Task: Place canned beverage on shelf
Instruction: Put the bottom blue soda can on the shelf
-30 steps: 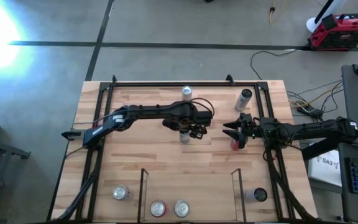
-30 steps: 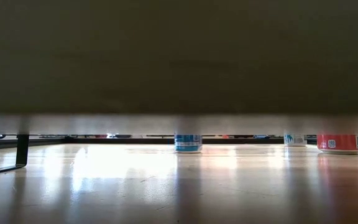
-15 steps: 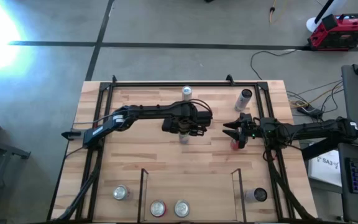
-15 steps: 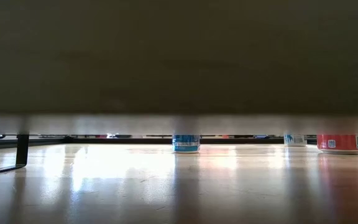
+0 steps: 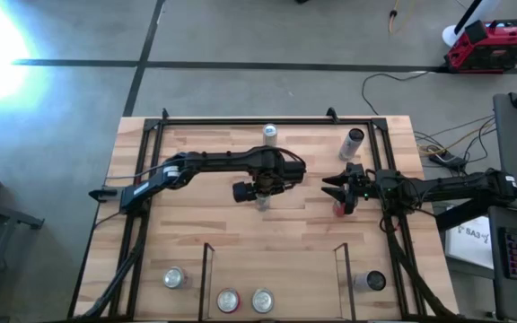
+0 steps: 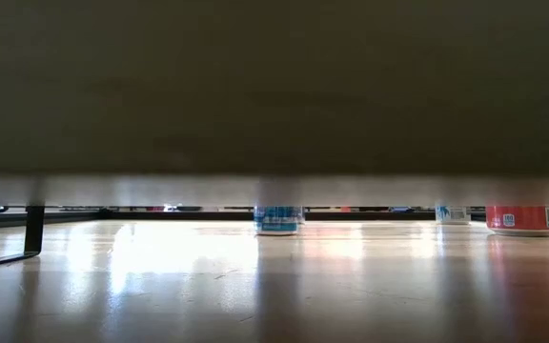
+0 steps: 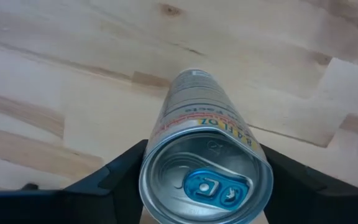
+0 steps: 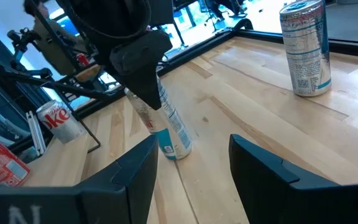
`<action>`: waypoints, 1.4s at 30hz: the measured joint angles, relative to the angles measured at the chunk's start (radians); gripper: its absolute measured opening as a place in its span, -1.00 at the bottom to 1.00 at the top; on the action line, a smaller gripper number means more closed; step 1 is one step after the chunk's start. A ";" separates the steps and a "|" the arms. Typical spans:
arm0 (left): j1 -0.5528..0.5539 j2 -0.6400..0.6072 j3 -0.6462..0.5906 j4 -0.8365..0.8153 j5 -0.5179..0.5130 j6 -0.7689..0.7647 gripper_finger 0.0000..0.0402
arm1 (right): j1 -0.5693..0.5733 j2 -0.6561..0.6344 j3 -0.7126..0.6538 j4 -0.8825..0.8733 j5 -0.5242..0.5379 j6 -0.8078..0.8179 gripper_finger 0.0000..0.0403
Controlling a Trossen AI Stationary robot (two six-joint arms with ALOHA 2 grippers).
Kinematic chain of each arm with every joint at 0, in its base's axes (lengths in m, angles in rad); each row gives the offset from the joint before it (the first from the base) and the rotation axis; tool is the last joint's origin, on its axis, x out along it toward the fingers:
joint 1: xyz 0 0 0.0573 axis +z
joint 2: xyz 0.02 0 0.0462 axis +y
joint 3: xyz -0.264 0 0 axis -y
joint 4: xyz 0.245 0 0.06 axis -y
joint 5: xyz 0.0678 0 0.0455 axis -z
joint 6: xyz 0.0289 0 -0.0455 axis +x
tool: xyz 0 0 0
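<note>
A slim silver-and-blue can with a blue pull tab stands tilted at the table's middle, its base on the wood. My left gripper points down over it and is shut on its top. My right gripper hangs level at the right, open, with nothing between its fingers. The shelf is the bay between two thin black rails at the near edge; two cans stand in it. My left gripper pinches the slim can's upper end, just under the rim, between its two fingers, one on each side. The fingers come from above, pointing down. The can leans under them, and its base stays on the table.
A silver can stands at the far edge and another stands at the far right. A red can sits under my right gripper. More cans stand at the near left and the near right. A black frame rims the table.
My left gripper has rolled about its downward axis by less than a quarter turn, staying over the same spot. The slim can's base has slid a little toward the table's left edge.
</note>
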 joint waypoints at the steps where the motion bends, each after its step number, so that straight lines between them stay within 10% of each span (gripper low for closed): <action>1: 0.000 0.000 0.000 0.000 0.001 -0.005 0.19 | 0.000 0.000 0.000 0.000 0.000 0.000 -0.09; 15: 0.000 0.000 0.000 0.012 0.000 0.147 0.24 | 0.000 0.000 0.000 0.000 0.000 0.000 -0.09; 29: 0.000 0.000 0.000 0.060 0.018 -0.109 0.22 | 0.000 0.000 0.000 0.000 0.000 0.000 -0.09; 42: 0.004 -0.001 0.029 0.075 0.008 -0.048 0.64 | 0.000 0.000 0.000 0.000 0.000 0.000 -0.09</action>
